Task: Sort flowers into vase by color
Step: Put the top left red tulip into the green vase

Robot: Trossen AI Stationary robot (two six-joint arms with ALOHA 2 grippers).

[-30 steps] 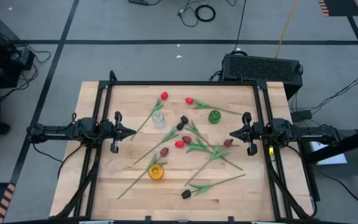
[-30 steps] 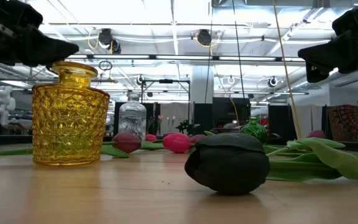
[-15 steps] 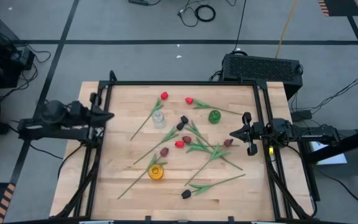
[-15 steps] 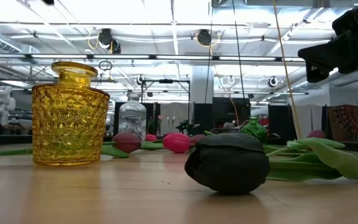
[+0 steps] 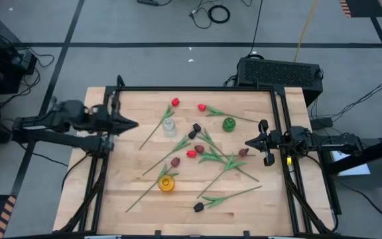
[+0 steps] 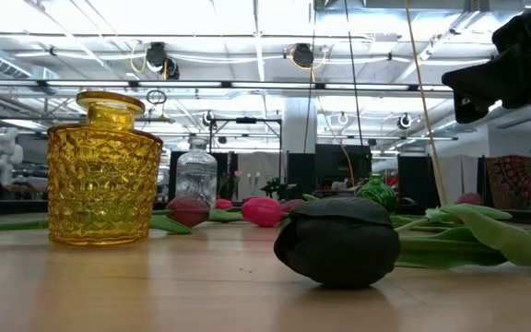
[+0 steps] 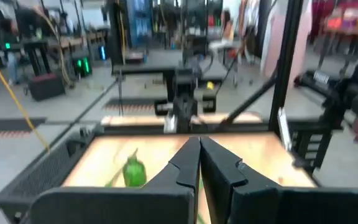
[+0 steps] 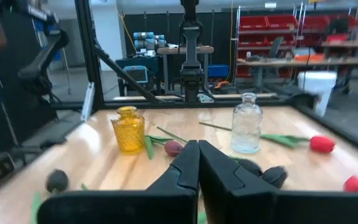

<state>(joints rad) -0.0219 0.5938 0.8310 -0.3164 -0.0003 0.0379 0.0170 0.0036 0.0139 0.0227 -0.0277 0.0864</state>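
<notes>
Left fingers (image 5: pixel 133 124) pinched shut, holding nothing, above the desk's (image 5: pixel 131 192) left edge; right fingers (image 5: pixel 249 142) also shut and empty at the right edge; flowers (image 5: pixel 212 158) lie scattered mid-desk among the yellow vase (image 5: pixel 166 184), clear vase (image 5: pixel 169 126) and green vase (image 5: pixel 228 124); none in a vase.

Flowers (image 5: pixel 207 156) lie scattered across the table's (image 5: pixel 257 206) middle. Among them stand three vases: one (image 5: pixel 166 184) nearest the front, two (image 5: pixel 169 126) (image 5: pixel 228 124) side by side behind it.
</notes>
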